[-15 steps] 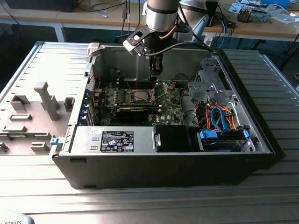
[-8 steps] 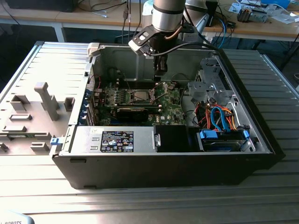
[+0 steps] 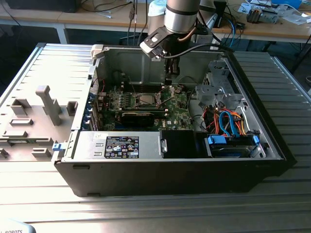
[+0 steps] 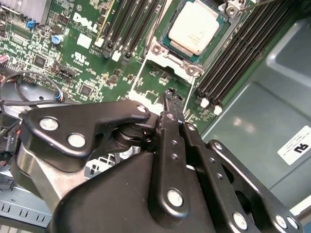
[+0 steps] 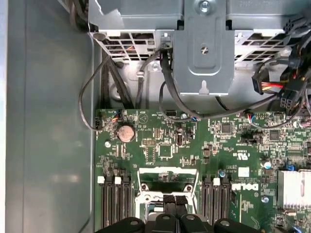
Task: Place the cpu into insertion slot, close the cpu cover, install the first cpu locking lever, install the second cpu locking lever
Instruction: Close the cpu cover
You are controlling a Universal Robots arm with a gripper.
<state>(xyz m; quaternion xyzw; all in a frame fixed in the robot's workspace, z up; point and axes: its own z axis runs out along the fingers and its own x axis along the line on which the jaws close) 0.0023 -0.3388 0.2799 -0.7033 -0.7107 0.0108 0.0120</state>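
Exterior view, left to right: grey blocks (image 3: 48, 104) stood on the metal counter (image 3: 146, 213). Next came the open computer case (image 3: 170, 174) with the green board (image 3: 177, 114) inside, and coloured cables (image 3: 228, 121) at the exterior view's right. The end effector (image 3: 168, 80) hung inside the case, low over the board and near the socket (image 3: 146, 100). In the second wrist view the chip (image 4: 197, 30) sat in the socket, silver top uncovered, with black memory slots (image 4: 129, 24) on either side. The fingers (image 4: 171, 145) were pressed together and gripped nothing, tips near the socket's edge and clear of the chip.
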